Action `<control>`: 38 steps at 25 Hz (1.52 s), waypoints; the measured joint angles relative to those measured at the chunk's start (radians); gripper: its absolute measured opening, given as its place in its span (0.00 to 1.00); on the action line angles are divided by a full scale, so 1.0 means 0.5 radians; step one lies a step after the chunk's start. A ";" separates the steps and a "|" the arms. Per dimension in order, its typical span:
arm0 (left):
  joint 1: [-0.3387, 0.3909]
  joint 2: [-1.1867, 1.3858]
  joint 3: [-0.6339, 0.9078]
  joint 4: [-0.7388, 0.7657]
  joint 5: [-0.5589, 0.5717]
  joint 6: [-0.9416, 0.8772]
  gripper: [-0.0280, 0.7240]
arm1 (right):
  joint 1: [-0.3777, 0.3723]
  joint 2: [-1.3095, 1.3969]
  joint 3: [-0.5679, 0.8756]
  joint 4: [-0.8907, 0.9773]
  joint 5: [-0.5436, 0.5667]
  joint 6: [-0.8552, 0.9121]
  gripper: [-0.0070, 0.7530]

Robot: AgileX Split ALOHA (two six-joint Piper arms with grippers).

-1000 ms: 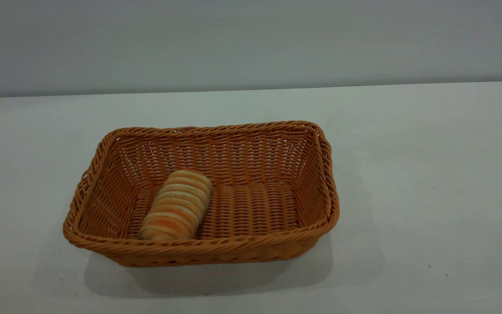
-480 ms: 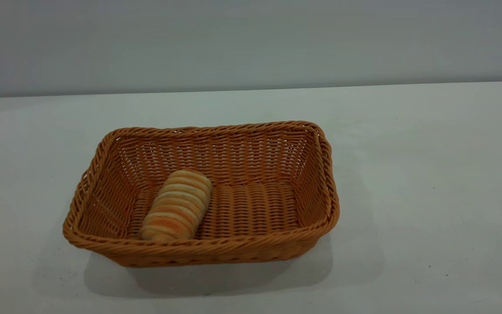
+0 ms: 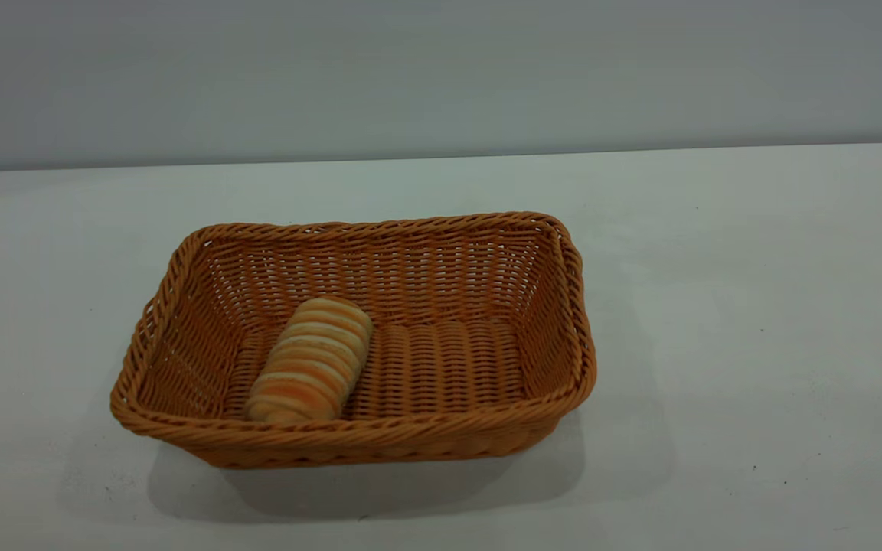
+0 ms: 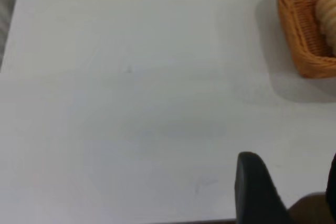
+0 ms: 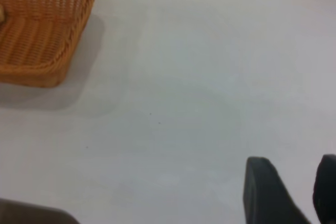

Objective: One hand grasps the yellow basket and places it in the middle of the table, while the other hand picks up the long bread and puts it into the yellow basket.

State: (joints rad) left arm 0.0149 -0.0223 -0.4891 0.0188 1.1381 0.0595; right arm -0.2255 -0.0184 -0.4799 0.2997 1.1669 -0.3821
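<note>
Exterior view: the long bread [image 3: 309,361] lies inside the yellow basket [image 3: 380,435] on the counter [image 3: 717,321]. Left tool [image 4: 286,190] and right tool [image 5: 291,190] hover empty, fingers parted, well apart from it.

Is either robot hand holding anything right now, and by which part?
Nothing is held. The left hand and right hand are open over bare table; the long bread lies in the yellow basket.

Plain grey wall [image 3: 441,76] across the upper part of the frame, bare and evenly lit. Below it, wide white bench [image 3: 755,306] filling the rest, with tiny dark specks toward the lower right and soft shadows
</note>
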 joint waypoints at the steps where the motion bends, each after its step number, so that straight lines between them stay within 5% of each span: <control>1: 0.017 0.000 0.000 0.000 0.000 0.000 0.55 | -0.004 0.000 0.000 0.000 0.000 0.000 0.36; 11: 0.045 0.000 0.000 0.000 0.000 0.000 0.55 | -0.089 0.000 0.000 0.001 0.000 0.000 0.36; 38: 0.045 0.000 0.000 0.000 0.000 -0.002 0.55 | -0.028 -0.004 0.000 0.001 0.000 -0.001 0.34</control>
State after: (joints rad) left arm 0.0373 -0.0223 -0.4891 0.0188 1.1381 0.0585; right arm -0.2395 -0.0203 -0.4799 0.3001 1.1669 -0.3828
